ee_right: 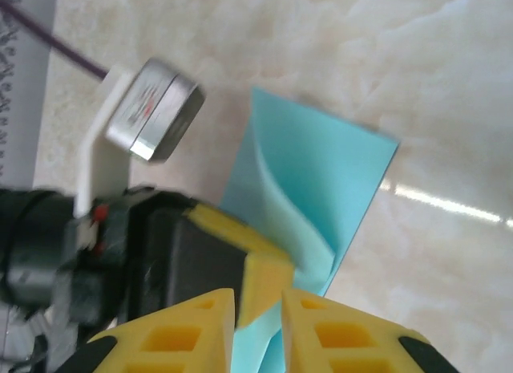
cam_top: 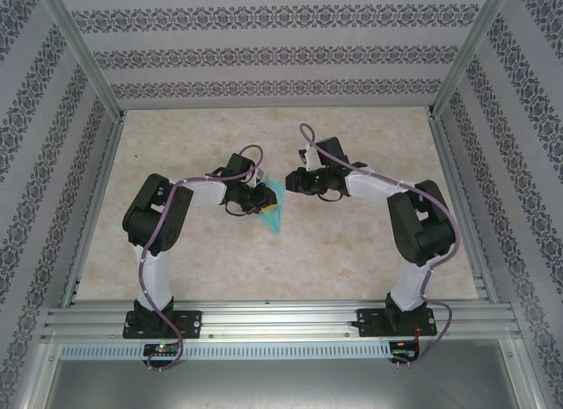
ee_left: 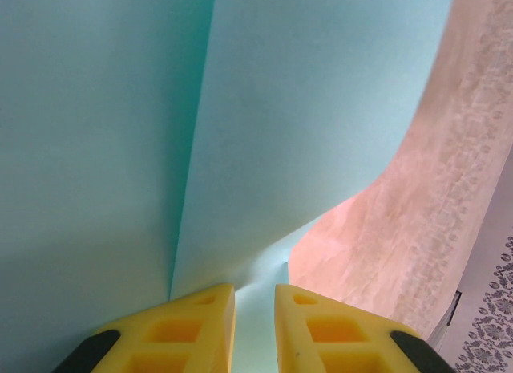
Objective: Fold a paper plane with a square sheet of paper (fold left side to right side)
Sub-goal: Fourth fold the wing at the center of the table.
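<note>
Both partly open: left end effector (ee_left: 255,297) is at the paper (ee_left: 304,108), right end effector (ee_right: 258,305) hangs near it.

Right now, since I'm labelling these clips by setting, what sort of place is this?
Probably a lab robot test cell, not a home: an aluminium frame boxes in the table, printed patterned panels serve as walls, and the left arm and right arm, bolted to its front rail, handle a sheet of paper.
</note>
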`<state>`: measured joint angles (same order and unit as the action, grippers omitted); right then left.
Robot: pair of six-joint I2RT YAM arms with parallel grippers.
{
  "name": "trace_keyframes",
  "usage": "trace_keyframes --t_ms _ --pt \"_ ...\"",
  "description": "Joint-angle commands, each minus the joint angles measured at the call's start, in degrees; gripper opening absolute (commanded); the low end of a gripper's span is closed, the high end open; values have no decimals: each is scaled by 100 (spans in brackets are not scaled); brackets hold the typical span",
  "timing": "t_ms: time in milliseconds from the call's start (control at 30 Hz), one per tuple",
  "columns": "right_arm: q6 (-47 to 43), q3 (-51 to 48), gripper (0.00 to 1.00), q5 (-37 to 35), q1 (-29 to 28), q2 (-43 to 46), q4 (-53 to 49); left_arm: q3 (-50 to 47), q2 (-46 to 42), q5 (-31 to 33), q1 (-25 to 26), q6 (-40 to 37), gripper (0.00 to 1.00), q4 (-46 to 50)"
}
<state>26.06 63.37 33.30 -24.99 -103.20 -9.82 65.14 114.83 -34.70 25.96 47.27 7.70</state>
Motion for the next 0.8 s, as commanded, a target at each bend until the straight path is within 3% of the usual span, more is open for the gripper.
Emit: trace_keyframes --t_ms 0,300,767 --pt "280 -699 20 249 -211 320 474 -160 239 251 42 64 22 16" --pt "972 -1358 17 195 -1077 311 1452 -151 242 314 46 9 22 109" --pt "931 -1291 17 -52 -1128 -208 1419 -116 233 323 42 -33 22 172"
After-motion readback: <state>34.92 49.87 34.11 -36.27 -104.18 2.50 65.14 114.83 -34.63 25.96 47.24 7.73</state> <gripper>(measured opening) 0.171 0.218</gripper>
